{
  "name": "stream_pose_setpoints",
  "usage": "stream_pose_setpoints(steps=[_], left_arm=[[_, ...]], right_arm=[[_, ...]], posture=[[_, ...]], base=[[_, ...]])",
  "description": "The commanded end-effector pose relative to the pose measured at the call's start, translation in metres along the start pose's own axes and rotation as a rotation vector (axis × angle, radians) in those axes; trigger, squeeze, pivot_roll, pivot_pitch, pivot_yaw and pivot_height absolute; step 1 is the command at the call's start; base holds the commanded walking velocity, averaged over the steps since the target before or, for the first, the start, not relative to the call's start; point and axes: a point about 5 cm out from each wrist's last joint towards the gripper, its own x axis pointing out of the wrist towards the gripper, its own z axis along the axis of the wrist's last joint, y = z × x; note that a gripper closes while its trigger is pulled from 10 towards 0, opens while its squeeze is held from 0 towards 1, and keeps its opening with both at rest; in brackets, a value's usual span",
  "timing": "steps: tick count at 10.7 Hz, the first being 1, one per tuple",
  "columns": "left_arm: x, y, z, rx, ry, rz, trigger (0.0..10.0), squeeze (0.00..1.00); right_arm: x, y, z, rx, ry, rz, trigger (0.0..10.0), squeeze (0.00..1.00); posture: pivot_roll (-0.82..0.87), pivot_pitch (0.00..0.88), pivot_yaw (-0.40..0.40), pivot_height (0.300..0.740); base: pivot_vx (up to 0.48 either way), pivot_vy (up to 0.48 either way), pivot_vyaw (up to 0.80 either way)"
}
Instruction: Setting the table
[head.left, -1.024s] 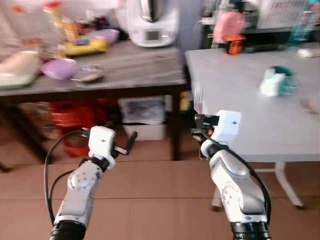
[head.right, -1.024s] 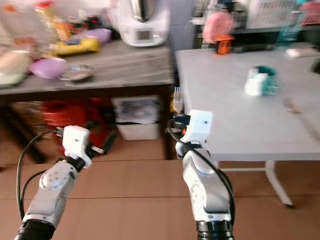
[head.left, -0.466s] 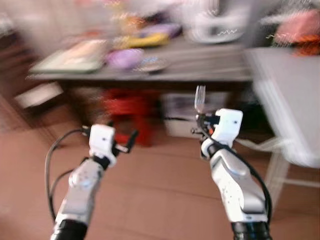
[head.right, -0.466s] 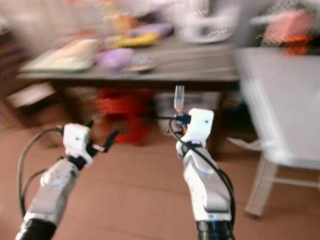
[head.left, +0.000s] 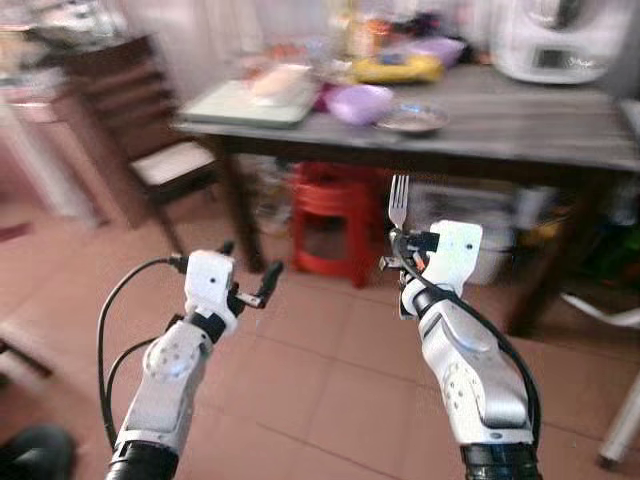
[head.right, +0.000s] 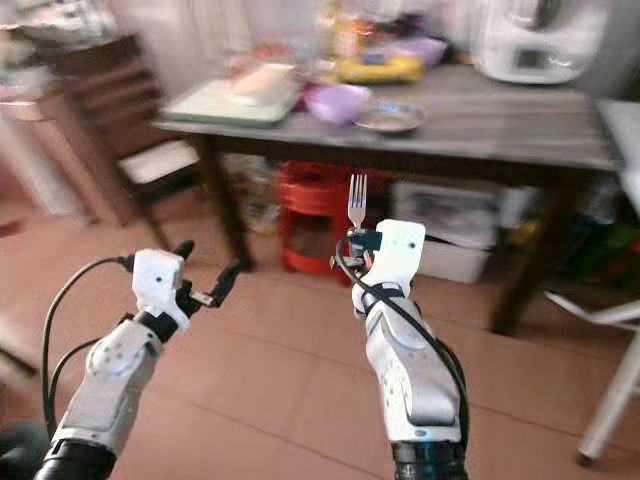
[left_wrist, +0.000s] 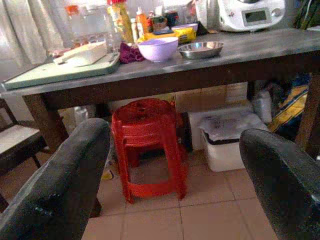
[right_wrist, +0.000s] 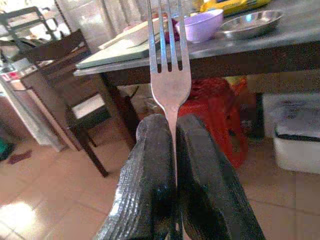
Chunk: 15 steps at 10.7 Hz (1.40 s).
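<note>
A home kitchen: a dark wooden table (left_wrist: 280, 52) crowded with bowls (left_wrist: 158, 49), bottles (left_wrist: 120, 20) and a cooking appliance (left_wrist: 247, 14), over a tiled floor (head.left: 330, 390).

On the dark table (head.left: 520, 140): one purple bowl (head.left: 358, 103), one metal dish (head.left: 411, 119). Beneath it: one red stool (head.left: 328, 222). One fork (head.left: 398, 201).

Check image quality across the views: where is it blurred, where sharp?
Both eye views: motion blur on the dark table and the things on it; the arms stay fairly crisp, the fork readable. Left wrist view: table and red stool sharp, the fingers soft up close. Right wrist view: fork tines sharp, right gripper slightly soft, background bright and a bit hazy.
</note>
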Motion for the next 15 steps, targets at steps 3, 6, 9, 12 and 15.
stream_pose_setpoints(steps=[3,6,9,12,15], left_arm=[[0.005,-0.007,0.006,-0.038,-0.026,-0.049,10.0,0.0],[0.005,-0.01,0.008,-0.042,-0.036,-0.075,10.0,0.0],[0.005,-0.014,0.007,-0.057,-0.034,-0.096,10.0,0.0],[0.005,-0.017,0.007,-0.062,-0.031,-0.103,10.0,0.0],[0.006,-0.019,0.007,-0.066,-0.031,-0.106,10.0,0.0]], right_arm=[[0.0,-0.008,0.003,0.015,-0.012,-0.029,10.0,0.0],[0.0,-0.007,0.004,0.016,-0.014,-0.027,10.0,0.0],[0.0,-0.007,0.004,0.02,-0.011,-0.029,10.0,0.0],[0.0,-0.008,0.004,0.022,-0.01,-0.028,10.0,0.0],[0.0,-0.007,0.004,0.019,-0.014,-0.026,10.0,0.0]], posture=[[-0.04,0.0,0.088,0.74],[-0.04,0.0,0.087,0.74],[-0.04,0.0,0.088,0.74],[-0.04,0.0,0.088,0.74],[-0.05,0.0,0.086,0.74]], base=[[0.0,0.0,-0.23],[0.321,0.0,-0.68],[0.394,0.0,-0.64],[0.407,0.0,-0.55],[0.409,0.0,0.0]])
